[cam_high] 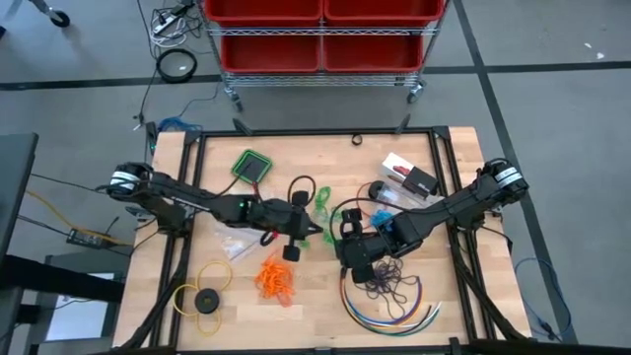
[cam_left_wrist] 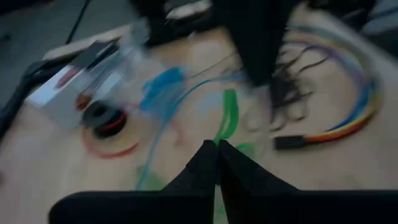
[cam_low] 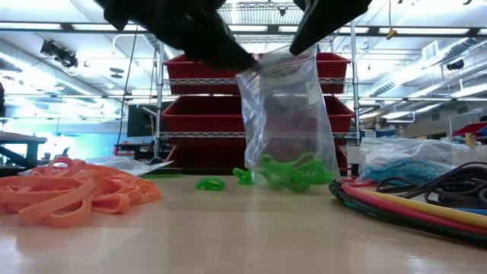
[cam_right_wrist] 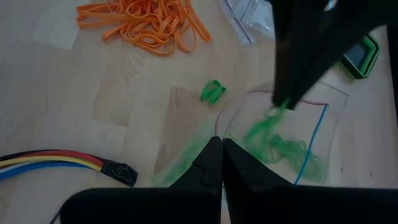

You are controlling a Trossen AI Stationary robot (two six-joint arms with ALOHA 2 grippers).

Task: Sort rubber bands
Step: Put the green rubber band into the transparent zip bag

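High view, left arm: reaches in from 9 o'clock toward the table's centre; the left gripper (cam_high: 314,225) sits just beside the clear bag (cam_high: 330,227), its fingertips too small here to read.
High view, right arm: comes in from 3 o'clock, bent down to the centre; the right gripper (cam_high: 347,240) is at the bag's other side.
High view, bands: the orange rubber bands (cam_high: 276,280) lie at 6 o'clock of the left gripper; the green rubber bands (cam_high: 323,202) are at the bag; the blue rubber bands (cam_high: 383,192) lie at 1 o'clock of the right gripper.
High view, hard to see: the dark tangle (cam_high: 389,279) beside the multicoloured cables (cam_high: 394,306) is half under the right arm.
Low view, bag: hangs upright from two dark grippers cut off at 12 o'clock, its bottom on the table (cam_low: 243,236) with green bands inside and a few loose ones just beside it.
Low view, orange heap: at 9 o'clock, cut by the edge.
Left wrist view, tool: fingers (cam_left_wrist: 202,168) pressed together at the tips; the scene is motion-blurred, so what they pinch cannot be told.
Right wrist view, tool: fingers (cam_right_wrist: 208,165) closed tight on the bag's edge; the other arm's dark finger blocks the bag's mouth.
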